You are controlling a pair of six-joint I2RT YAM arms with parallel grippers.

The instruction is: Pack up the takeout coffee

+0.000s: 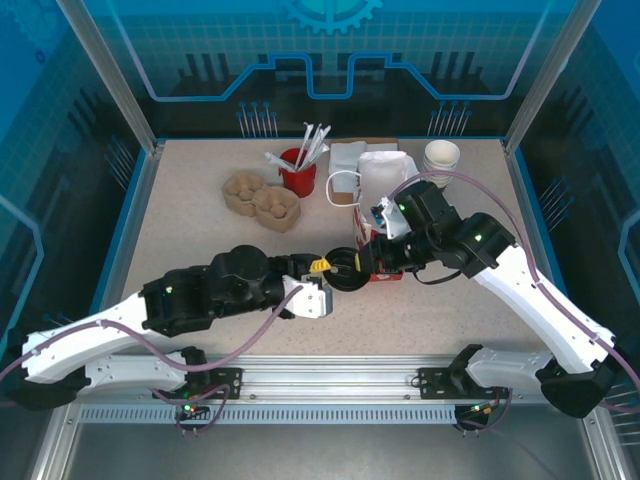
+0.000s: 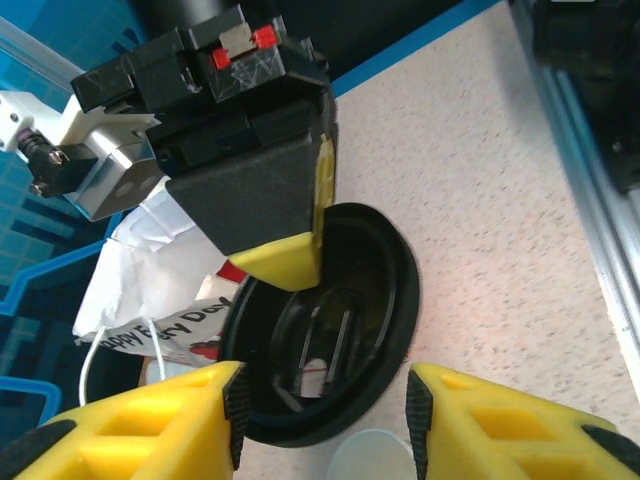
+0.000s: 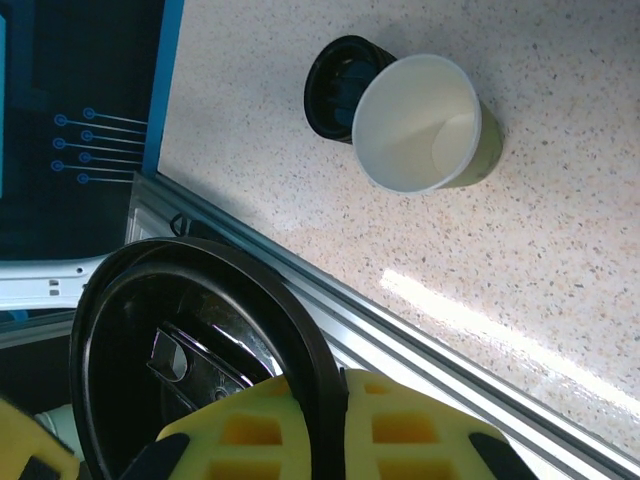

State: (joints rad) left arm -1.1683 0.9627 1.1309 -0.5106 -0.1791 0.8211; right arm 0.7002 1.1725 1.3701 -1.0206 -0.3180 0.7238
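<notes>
While both arms meet over the middle, right fingers pinch a black lid, left fingers spread beside it; the coffee cup sits open on the counter beside a black ring.

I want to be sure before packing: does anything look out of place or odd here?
Yes. The takeout coffee cup sits open on the table, its white inside showing, beside a black ring piece. The black lid is off it, pinched at the rim by the right tool.
</notes>
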